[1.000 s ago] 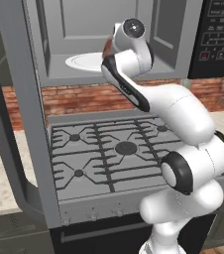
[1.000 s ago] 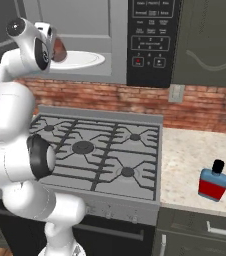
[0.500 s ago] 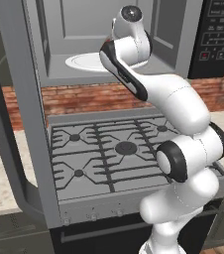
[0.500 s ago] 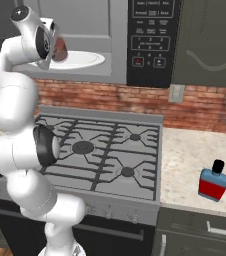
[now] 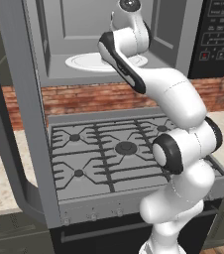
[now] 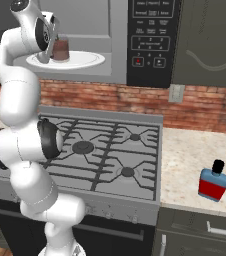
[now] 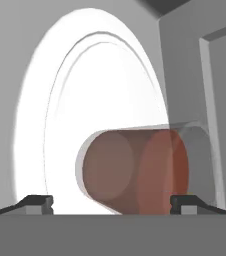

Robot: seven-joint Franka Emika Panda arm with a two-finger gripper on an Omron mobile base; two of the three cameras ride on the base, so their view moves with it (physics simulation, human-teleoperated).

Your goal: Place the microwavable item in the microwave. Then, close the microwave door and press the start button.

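The glass tumbler [image 6: 61,50] with dark brown contents stands on the white turntable plate [image 6: 80,61] inside the open microwave [image 6: 116,30]. In the hand view the tumbler [image 7: 135,167] lies just ahead of my gripper [image 7: 112,201], which is open, its fingertips [image 7: 37,201] set wide and apart from the glass. That view is rolled, so the plate [image 7: 85,100] stands like a wall at the left. The microwave door [image 5: 30,124] hangs swung out to the left. In the left base view my arm hides the tumbler.
The black keypad panel [image 6: 150,40] is on the microwave's right side. Below lies the gas stove [image 6: 105,150]. A blue-and-red bottle [image 6: 214,181] stands on the counter [image 6: 195,155] to the right. A brick wall runs behind.
My arm has stretched upward and the wrist has risen toward the top of the microwave opening. The tumbler has gone from tilted to standing upright on the plate.
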